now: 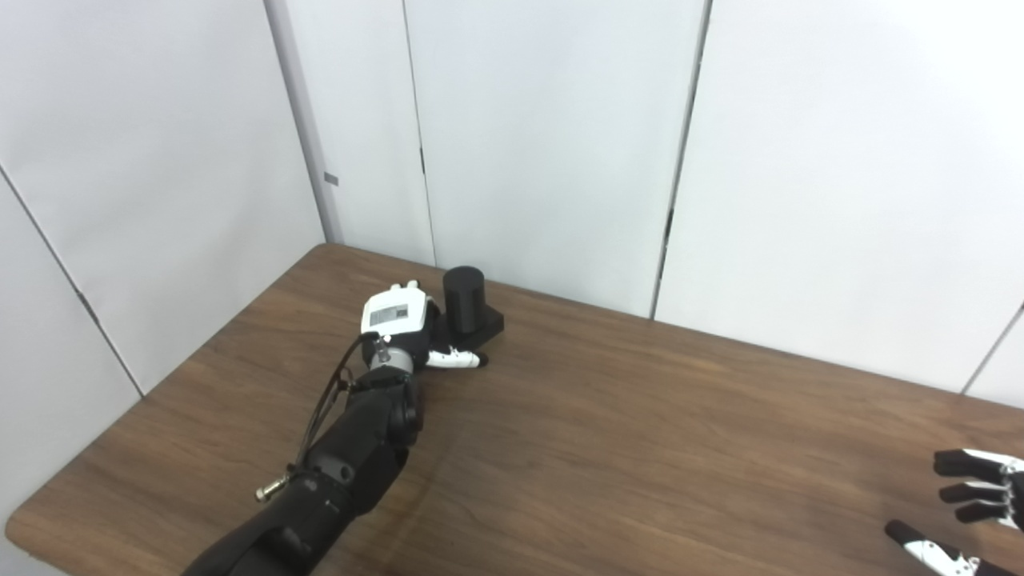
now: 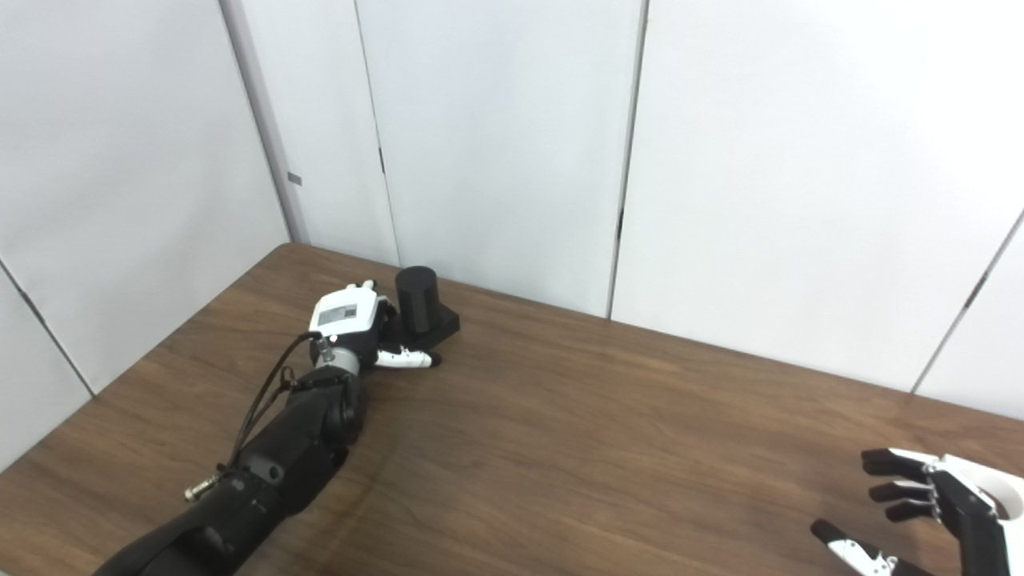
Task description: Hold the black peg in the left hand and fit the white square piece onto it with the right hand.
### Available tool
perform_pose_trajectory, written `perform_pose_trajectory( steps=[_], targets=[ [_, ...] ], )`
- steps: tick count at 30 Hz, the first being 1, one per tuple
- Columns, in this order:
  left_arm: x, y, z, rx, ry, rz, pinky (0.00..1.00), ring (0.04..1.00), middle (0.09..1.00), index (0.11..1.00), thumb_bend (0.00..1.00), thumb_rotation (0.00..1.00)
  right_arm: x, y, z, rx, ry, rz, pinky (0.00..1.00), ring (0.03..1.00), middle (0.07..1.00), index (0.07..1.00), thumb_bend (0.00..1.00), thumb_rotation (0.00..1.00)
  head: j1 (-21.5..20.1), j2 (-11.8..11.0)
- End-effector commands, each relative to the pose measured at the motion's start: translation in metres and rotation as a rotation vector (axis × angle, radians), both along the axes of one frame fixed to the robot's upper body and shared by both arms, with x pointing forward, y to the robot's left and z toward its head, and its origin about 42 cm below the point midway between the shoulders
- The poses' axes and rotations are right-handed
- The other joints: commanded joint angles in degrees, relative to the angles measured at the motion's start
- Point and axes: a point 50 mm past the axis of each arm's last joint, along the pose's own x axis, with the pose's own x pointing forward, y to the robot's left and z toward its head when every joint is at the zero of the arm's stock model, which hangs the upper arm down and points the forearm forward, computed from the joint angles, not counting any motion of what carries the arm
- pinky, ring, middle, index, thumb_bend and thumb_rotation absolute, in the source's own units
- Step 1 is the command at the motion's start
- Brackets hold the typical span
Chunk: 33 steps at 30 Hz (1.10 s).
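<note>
The black peg (image 1: 466, 300), a short cylinder on a square black base, stands upright near the table's far left edge. My left hand (image 1: 400, 324) rests right against the left side of its base. The thumb (image 1: 458, 360) lies along the base's front edge and the fingers reach straight past its back, so the hand is open and not closed around the peg. My right hand (image 2: 928, 504) hovers low over the table's front right corner, with its fingers spread and the white square piece in it. Part of the white square piece shows in the right eye view.
The brown wooden table (image 1: 640, 448) ends at white wall panels (image 1: 560, 144) just behind the peg. Its left edge runs diagonally close to my left forearm (image 1: 352, 448).
</note>
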Motion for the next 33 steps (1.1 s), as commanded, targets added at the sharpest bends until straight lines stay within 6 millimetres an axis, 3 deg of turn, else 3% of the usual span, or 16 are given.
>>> perform_pose_trajectory(
  steps=[1,4,5,6,9,17,23,33],
  targets=[
    [0.016,0.005,0.028,0.03,-0.063,-0.012,0.9,1.0,1.0,0.758,1.0,0.6,0.004,-0.001,0.018,-0.002,-0.083,0.009,0.45,0.542,0.614,0.604,0.61,0.0,0.0,0.1],
    [0.016,0.007,0.027,0.03,-0.041,-0.043,0.91,1.0,0.989,0.703,0.88,0.49,0.003,-0.002,0.018,-0.002,-0.082,0.011,0.44,0.542,0.619,0.605,0.6,0.0,-0.1,0.3],
    [0.016,0.007,0.026,0.017,-0.029,-0.061,0.91,0.986,0.966,0.655,0.82,0.41,0.002,-0.001,0.019,-0.003,-0.085,0.011,0.44,0.54,0.618,0.604,0.6,0.0,-0.1,0.4],
    [0.016,0.007,0.026,0.007,-0.021,-0.074,0.93,0.971,0.936,0.557,0.64,0.21,0.002,-0.001,0.019,-0.004,-0.086,0.011,0.43,0.538,0.616,0.603,0.59,0.0,-0.1,0.4],
    [0.015,0.006,0.027,-0.011,0.007,-0.109,0.93,0.943,0.896,0.494,0.53,0.09,0.002,-0.001,0.02,-0.001,-0.09,0.009,0.43,0.535,0.615,0.602,0.58,0.0,0.0,0.6],
    [0.008,-0.002,0.03,-0.074,0.002,-0.197,0.89,0.877,0.835,0.482,0.52,0.06,0.003,-0.001,0.019,-0.002,-0.089,0.01,0.43,0.535,0.617,0.602,0.57,0.0,-0.1,0.9],
    [0.001,-0.01,0.032,-0.091,0.016,-0.289,0.87,0.867,0.856,0.483,0.52,0.06,0.006,-0.001,0.016,0.0,-0.082,0.006,0.44,0.543,0.624,0.606,0.56,0.0,-0.6,1.1],
    [-0.025,-0.048,0.017,-0.137,0.018,-0.565,0.9,0.906,0.878,0.487,0.52,0.06,0.007,0.003,0.014,0.003,-0.067,-0.008,0.45,0.568,0.645,0.608,0.57,0.0,-3.5,2.0]
  ],
)
